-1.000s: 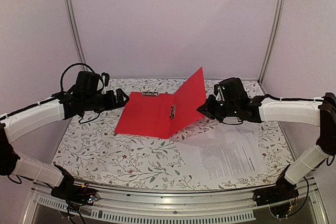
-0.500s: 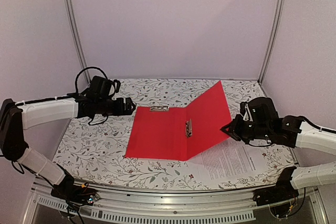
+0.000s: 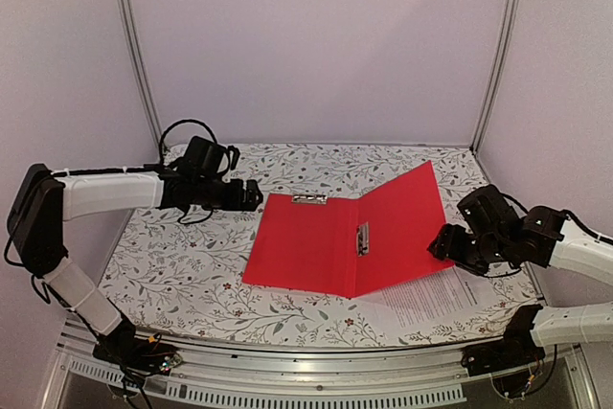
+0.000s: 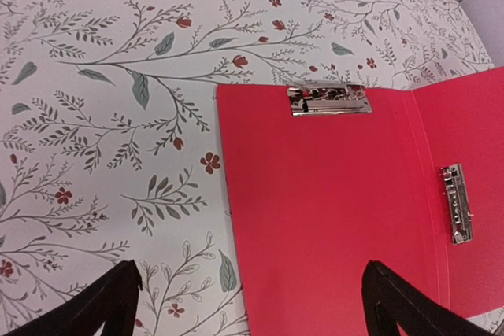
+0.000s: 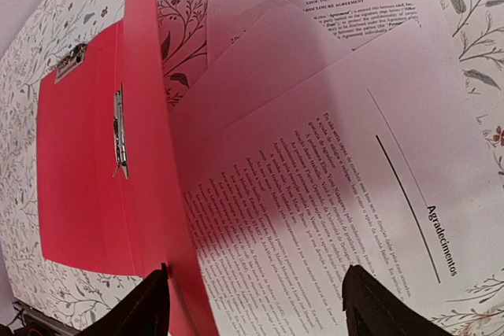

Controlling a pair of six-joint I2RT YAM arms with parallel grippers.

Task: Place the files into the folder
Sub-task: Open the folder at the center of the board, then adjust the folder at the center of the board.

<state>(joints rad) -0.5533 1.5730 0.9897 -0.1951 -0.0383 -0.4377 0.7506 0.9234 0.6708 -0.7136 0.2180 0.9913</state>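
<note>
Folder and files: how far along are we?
Done: the folder lies open, right cover tilted up above the files. In hand: nothing; right gripper open by that cover's edge, left gripper open beside the folder. Left: the files lie on the table, none inside yet.

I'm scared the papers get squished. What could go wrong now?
The folder's right cover stands tilted above the files, and the right gripper has its jaws open around the cover's edge. Unsupported, the cover might flop down onto them or swing shut. The files also lie flat, partly beneath that cover, so they may be hard to pinch.
</note>
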